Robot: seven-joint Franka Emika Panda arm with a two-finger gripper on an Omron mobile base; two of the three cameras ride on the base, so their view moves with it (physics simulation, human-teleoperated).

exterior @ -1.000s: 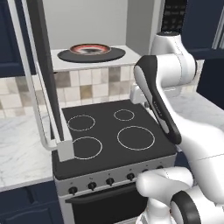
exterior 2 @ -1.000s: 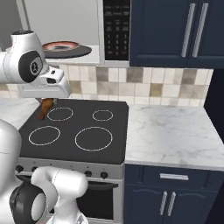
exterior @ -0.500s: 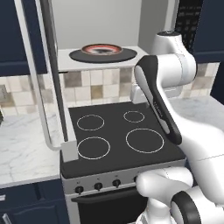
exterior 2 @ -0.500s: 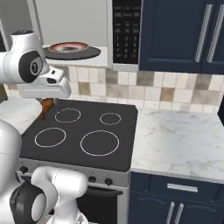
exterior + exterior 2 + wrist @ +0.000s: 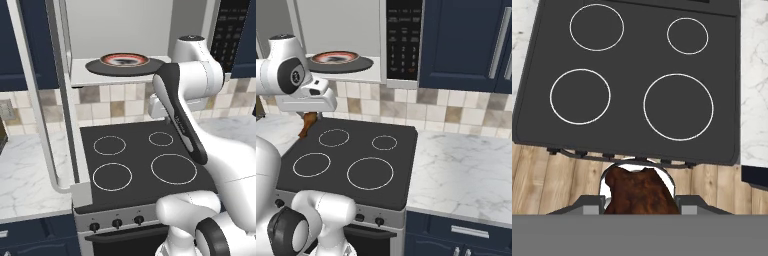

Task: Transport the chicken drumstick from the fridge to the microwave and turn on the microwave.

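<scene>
**Holding the drumstick over the stovetop, below the open microwave**

Hanging from the closed gripper (image 5: 307, 121), the chicken drumstick (image 5: 307, 125) is a dark reddish-brown lump clamped between the jaws, above the back left part of the black stovetop (image 5: 351, 165) as the right base view shows it. In the hand view the meat (image 5: 640, 194) sits between the two dark finger tips at the bottom, and below it lie the stovetop's four white rings (image 5: 637, 80), the row of knobs along its front edge and a strip of wooden floor.

The microwave (image 5: 125, 45) hangs above the stove with its door (image 5: 47, 95) swung wide open to the left, so its pale grey inside is exposed. On its black round turntable (image 5: 95, 66) rests a white plate with an orange-red rim (image 5: 125, 60). The black button panel (image 5: 404, 37) stands on the right side of the opening. The drumstick is well below the microwave floor and out in front of it, touching neither plate nor turntable.

A tiled backsplash (image 5: 456, 112) runs behind the stove, a marble counter (image 5: 466, 175) lies to the right of it, and dark blue cabinets (image 5: 466, 42) hang above that counter.
</scene>
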